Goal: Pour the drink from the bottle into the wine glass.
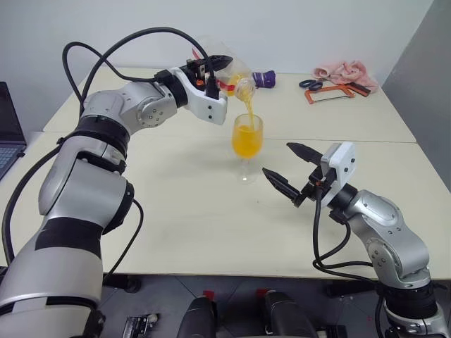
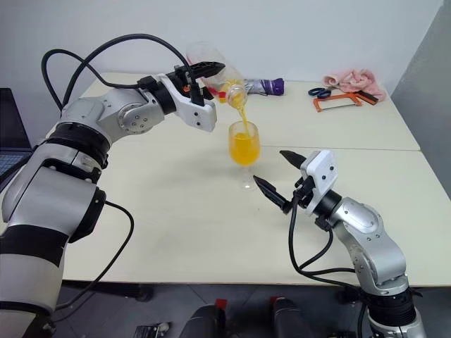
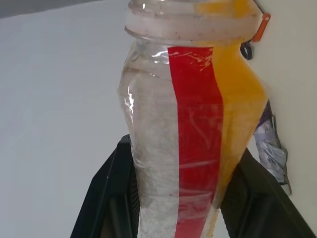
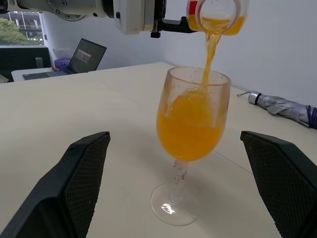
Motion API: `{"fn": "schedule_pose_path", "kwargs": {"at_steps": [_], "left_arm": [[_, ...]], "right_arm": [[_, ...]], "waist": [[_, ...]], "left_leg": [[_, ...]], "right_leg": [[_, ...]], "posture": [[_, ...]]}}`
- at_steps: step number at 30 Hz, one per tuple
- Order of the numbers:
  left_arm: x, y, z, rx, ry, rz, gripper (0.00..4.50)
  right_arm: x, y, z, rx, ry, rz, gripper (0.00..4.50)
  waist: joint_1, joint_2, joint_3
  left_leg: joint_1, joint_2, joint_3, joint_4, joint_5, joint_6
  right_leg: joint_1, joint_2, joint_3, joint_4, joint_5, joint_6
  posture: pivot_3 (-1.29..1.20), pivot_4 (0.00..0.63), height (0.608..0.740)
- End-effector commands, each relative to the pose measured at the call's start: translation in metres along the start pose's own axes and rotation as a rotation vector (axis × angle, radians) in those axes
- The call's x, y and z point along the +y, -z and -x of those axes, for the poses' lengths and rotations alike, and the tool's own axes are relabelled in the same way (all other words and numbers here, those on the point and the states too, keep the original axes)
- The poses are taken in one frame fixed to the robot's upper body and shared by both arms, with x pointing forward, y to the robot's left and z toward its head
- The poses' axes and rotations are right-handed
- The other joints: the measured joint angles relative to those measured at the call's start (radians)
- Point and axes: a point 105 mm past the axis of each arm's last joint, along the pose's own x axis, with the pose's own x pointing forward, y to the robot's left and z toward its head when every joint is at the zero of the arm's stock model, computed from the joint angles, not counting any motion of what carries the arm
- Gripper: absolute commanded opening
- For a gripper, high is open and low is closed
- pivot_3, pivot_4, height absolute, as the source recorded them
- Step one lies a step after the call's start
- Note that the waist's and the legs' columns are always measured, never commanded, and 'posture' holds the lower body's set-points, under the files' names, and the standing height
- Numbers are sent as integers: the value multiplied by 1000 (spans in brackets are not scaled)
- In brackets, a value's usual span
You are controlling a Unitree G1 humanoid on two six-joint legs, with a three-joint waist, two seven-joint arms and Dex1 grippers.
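Lab or office, pale worktables (image 1: 176,232), laptop (image 1: 8,130), hacksaw (image 1: 328,93)

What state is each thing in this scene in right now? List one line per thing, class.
bottle: uncapped, tipped mouth-down, pouring, held in the left gripper.
drink: streaming into the glass, some left in the bottle.
wine glass: upright on the table, over half full.
right gripper: fingers open, empty, near the glass.

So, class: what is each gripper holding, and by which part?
Left gripper: the bottle, gripped around its body. Right gripper: open, holding nothing.
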Motion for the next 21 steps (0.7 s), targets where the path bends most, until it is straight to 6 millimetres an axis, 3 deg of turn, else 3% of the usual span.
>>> {"fn": "schedule_pose_path", "kwargs": {"at_steps": [1,11,21], "left_arm": [[25,4,-1,7,-71,-23,1688],[23,-1,-3,-5,-90,92,1688],[18,-4,-4,-14,-111,343,1688]], "right_arm": [[7,-14,0,-48,-21,21,4500],[7,-14,0,-53,-19,18,4500],[7,-15,-2,-68,-14,24,4500]], "waist": [[0,0,0],[0,0,0],[-1,0,0]], "left_leg": [[0,0,0,0,0,0],[0,0,0,0,0,0],[0,0,0,1,0,0]], "right_leg": [[0,0,0,0,0,0],[0,0,0,0,0,0],[0,0,0,1,0,0]], "posture": [[0,150,740],[0,150,740],[0,150,740]]}}
